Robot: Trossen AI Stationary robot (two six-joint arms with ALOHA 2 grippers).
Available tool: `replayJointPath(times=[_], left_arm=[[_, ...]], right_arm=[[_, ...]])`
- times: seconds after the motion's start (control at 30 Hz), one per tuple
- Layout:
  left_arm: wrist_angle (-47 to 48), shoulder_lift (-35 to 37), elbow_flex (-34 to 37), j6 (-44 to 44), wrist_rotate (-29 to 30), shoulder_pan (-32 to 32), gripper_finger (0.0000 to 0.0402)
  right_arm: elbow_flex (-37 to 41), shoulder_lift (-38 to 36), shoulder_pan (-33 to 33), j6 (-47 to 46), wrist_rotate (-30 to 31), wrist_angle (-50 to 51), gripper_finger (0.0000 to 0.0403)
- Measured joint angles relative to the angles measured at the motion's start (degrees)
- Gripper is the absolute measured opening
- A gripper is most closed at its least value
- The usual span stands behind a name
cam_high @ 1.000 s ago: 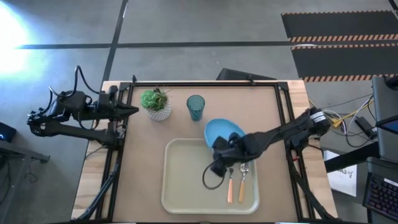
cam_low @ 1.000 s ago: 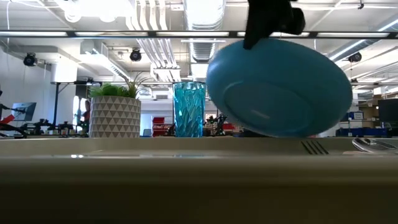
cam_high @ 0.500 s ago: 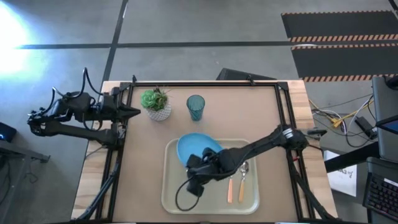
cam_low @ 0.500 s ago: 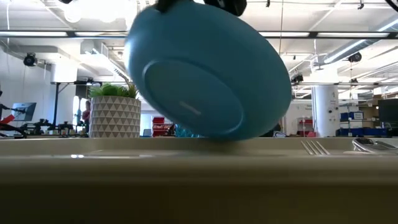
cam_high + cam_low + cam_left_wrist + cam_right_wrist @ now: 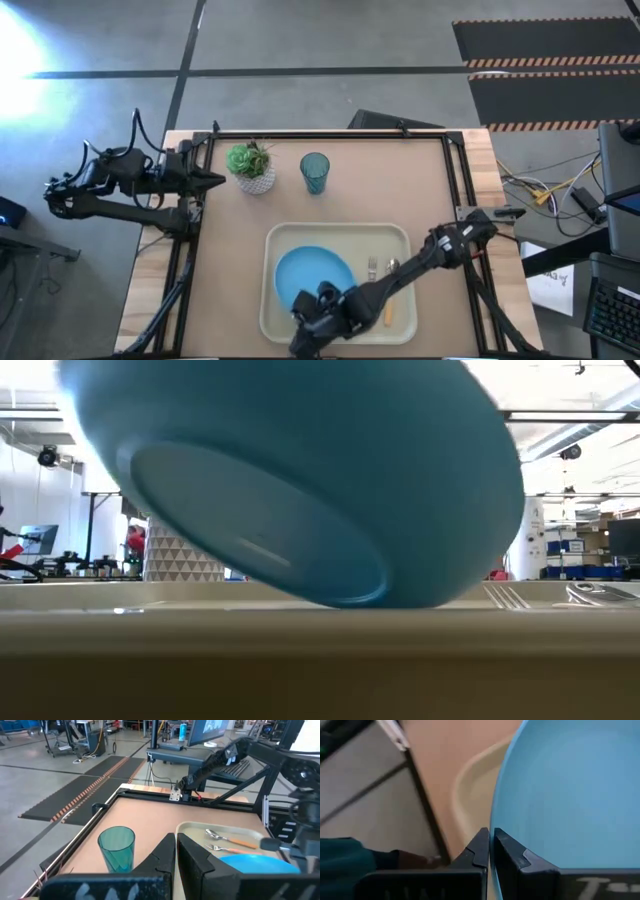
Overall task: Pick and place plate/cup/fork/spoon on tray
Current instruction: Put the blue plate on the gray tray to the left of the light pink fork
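Right gripper [image 5: 312,322] sits at the near edge of the tray [image 5: 400,240], low over its near-left corner. Its fingers [image 5: 512,857] are pinched fully together on the rim of the plate [image 5: 314,278]; the right wrist view shows the blue rim sandwiched between them.

In the low view the plate [image 5: 290,480] is tilted: near edge raised at the gripper, far underside just about at tray-rim level. Contact with the tray floor can't be confirmed, the tray rim hides it. From above, the plate covers the tray's left half, inside the rim.

Fork [image 5: 369,270] and spoon [image 5: 391,268] lie side by side in the tray's right half, heads toward the far side, fork nearer the plate. The right arm crosses over their handles, so only the heads and a bit of orange handle show. The left wrist view has both with the plate [image 5: 257,862] just beside them.

Beyond the tray, on bare table: the cup [image 5: 314,173], upright, well apart from the tray's far edge. Left of it a white pot with a green plant [image 5: 250,167], also upright.

Left gripper [image 5: 213,177] is parked at the table's far-left edge, just beside the plant pot, fingers [image 5: 162,857] pressed together, holding nothing.
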State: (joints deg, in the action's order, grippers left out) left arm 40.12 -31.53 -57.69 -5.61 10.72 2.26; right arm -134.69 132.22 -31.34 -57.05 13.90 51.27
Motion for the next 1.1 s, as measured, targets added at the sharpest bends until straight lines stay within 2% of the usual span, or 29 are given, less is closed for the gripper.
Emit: replayJointPath(times=[0.2, 0.37, 0.63, 1.1], left_arm=[[0.0, -0.4, 0.0, -0.2, -0.1, 0.0, 0.0], [-0.1, -0.6, 0.0, -2.8, -3.9, 0.0, 0.0], [-0.1, -0.7, 0.0, -3.1, -6.0, 0.0, 0.0], [-0.1, -0.7, 0.0, -3.1, -6.0, 0.0, 0.0]], right_arm=[[0.0, 1.5, -3.4, -2.0, 3.0, -4.4, 0.0009], [0.1, 2.1, -5.1, -3.9, 4.2, -2.5, 0.0009], [0.3, 5.5, -4.7, -3.3, 2.7, -2.0, 0.0009], [1.7, 5.7, -2.6, 1.4, 0.7, -2.3, 0.0009]])
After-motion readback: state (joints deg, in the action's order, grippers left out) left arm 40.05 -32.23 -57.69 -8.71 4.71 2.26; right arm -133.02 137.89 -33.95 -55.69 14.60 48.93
